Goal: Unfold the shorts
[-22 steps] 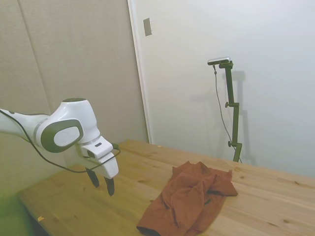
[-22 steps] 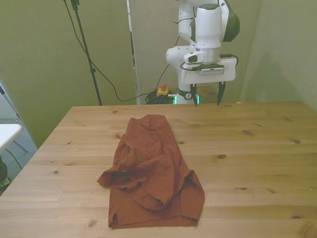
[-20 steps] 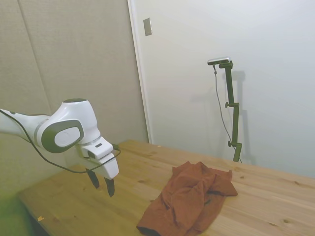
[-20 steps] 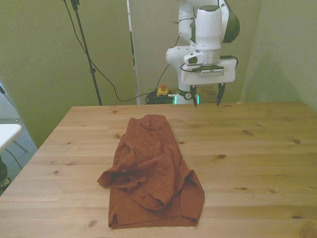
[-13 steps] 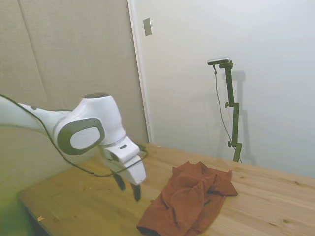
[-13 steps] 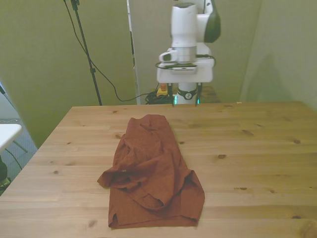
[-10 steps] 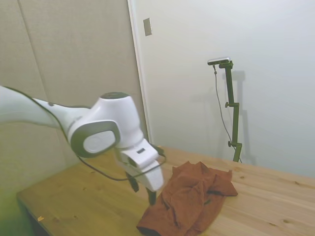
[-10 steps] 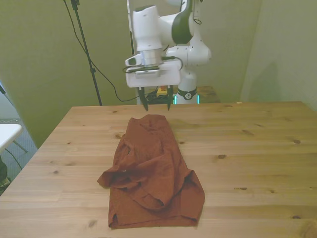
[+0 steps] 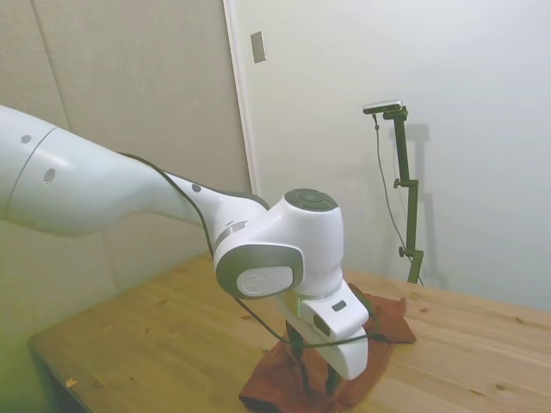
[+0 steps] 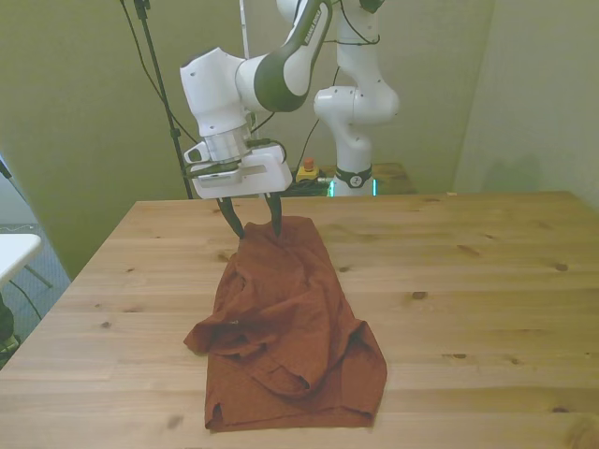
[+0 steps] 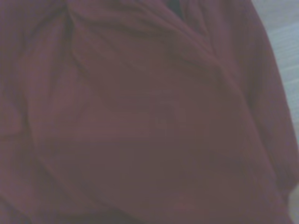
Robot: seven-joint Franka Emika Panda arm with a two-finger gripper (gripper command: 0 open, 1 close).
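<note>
- Pale walls and a closed door back the scene, and a bare wooden worktop fills the lower part of both wide views.
- Lying on that worktop, toward the front view's left of centre, are the shorts, a rust-brown bundle folded over on itself with heavy creases and a doubled layer at the near end.
- From the side view I see the shorts partly hidden behind the wrist, with only the far edge and a near corner showing.
- I have the gripper low over the far end of the garment, its fingers spread apart with nothing between them; the tips look to be at or just above the cloth, though I cannot tell whether they touch.
- My wrist view is filled with blurred reddish fabric of the shorts, wrinkled, with a sliver of worktop at one corner.
- Progress, as I judge it: nothing is unfolded yet. I am only at the approach, with the grasp, the lift and the spreading all left to do.
</note>
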